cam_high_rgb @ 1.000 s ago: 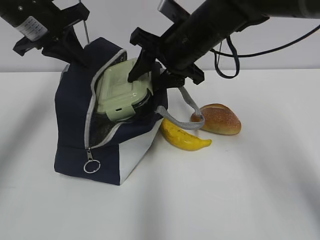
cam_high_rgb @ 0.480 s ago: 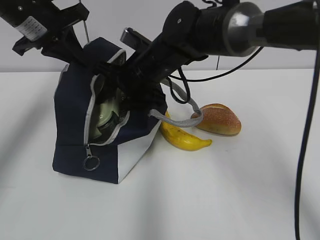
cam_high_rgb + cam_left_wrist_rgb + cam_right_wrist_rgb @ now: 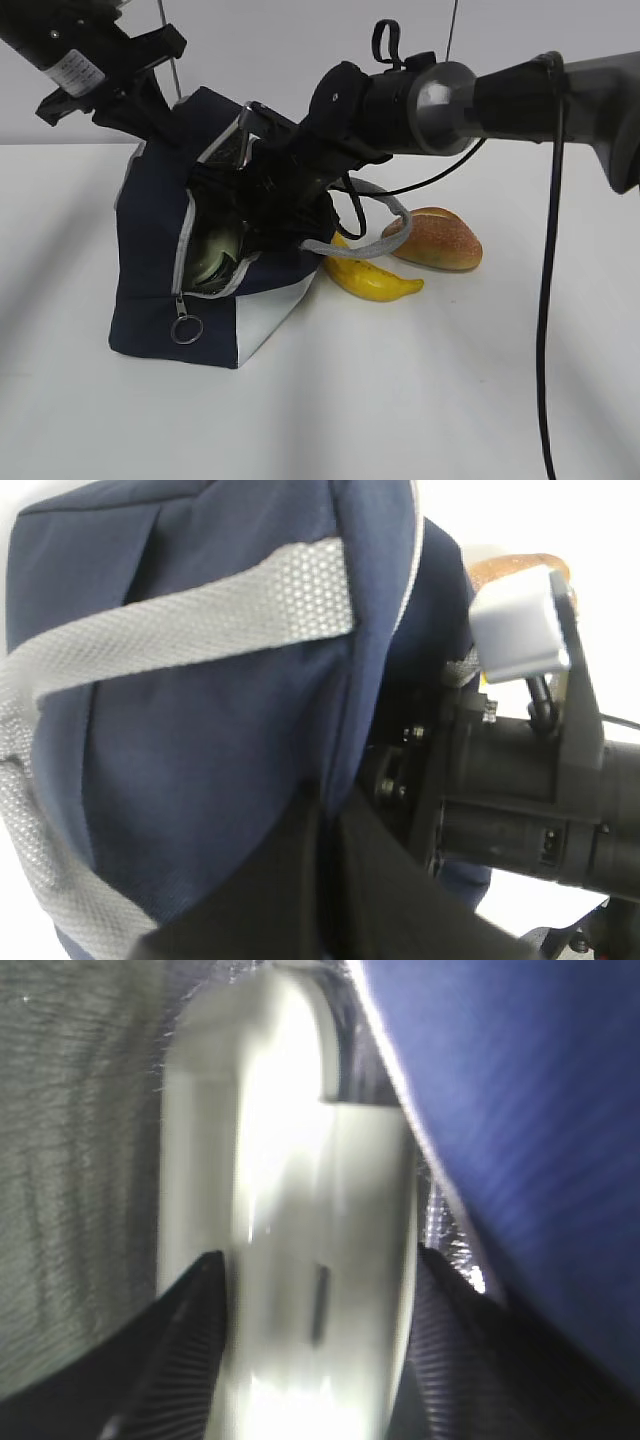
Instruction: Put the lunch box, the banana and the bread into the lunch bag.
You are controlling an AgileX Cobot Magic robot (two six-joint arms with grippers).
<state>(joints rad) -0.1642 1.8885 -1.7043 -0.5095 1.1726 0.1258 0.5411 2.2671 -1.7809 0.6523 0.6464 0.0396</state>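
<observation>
Exterior view: the right gripper (image 3: 240, 215) reaches deep into the lunch bag (image 3: 150, 250), the lunch box (image 3: 212, 250) tilted on edge inside. The banana (image 3: 375, 280) and bread (image 3: 437, 238) lie beside the bag.

Left wrist view: the left gripper (image 3: 325, 880) is pinched on the bag's rim.

Right wrist view: jaws open around the box, long axis pointing inward; it might snag the lining.

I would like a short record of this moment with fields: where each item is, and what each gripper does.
lunch bag: upright on the table, zipper open
lunch box: inside the bag, between the right gripper's fingers
right gripper: deep in the bag opening, opening around the lunch box
left gripper: pinching the bag's top edge, holding it open
banana: on the table beside the bag
bread: on the table behind the banana
</observation>
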